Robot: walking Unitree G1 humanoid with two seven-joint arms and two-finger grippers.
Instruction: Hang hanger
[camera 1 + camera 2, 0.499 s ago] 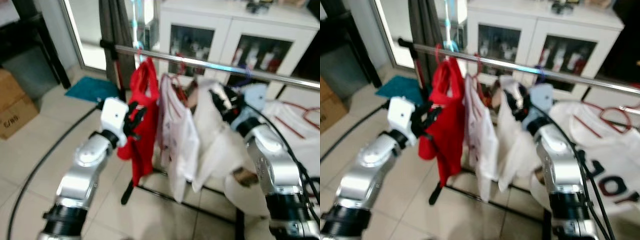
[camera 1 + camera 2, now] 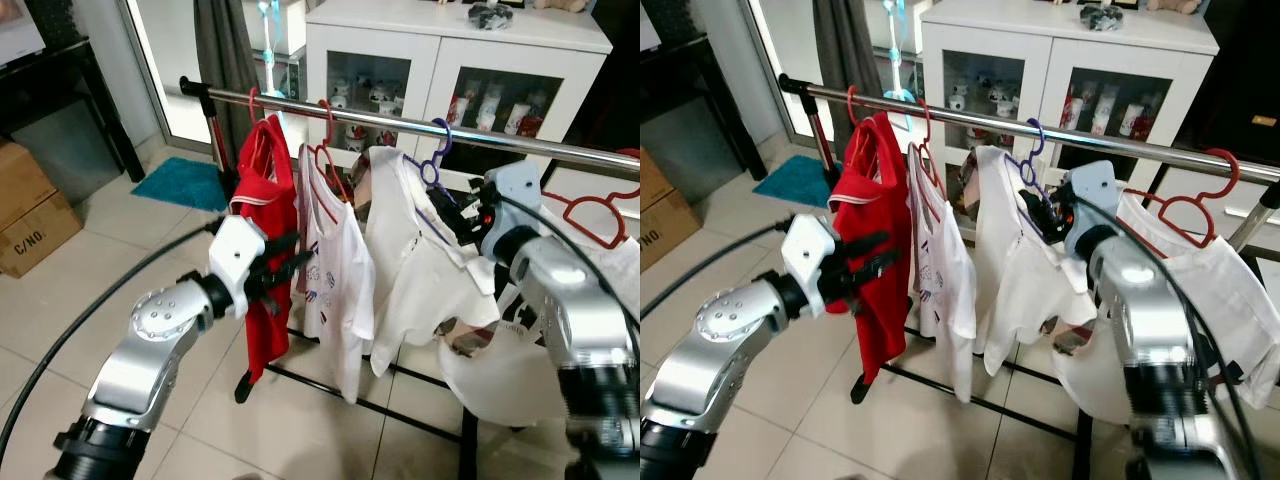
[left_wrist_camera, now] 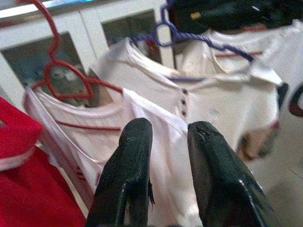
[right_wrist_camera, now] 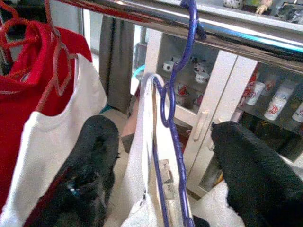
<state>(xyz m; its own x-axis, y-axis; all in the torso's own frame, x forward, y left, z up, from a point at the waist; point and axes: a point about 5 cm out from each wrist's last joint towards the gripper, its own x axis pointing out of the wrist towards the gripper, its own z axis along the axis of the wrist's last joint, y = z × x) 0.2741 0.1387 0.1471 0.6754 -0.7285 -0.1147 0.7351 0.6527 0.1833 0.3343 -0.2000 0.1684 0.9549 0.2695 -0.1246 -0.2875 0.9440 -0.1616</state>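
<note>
The left gripper [image 2: 285, 268] is nearest, by the red shirt [image 2: 262, 250], its fingers almost together on nothing. Farther along, the right gripper [image 4: 163, 175] has its fingers wide apart around the purple hanger [image 4: 173, 118], not touching it. The hanger's hook is over the rail [image 2: 400, 125]. It looks light, thin and stiff; its white shirt [image 2: 425, 280] is soft and floppy. The neck below the hook looks best to hold.
</note>
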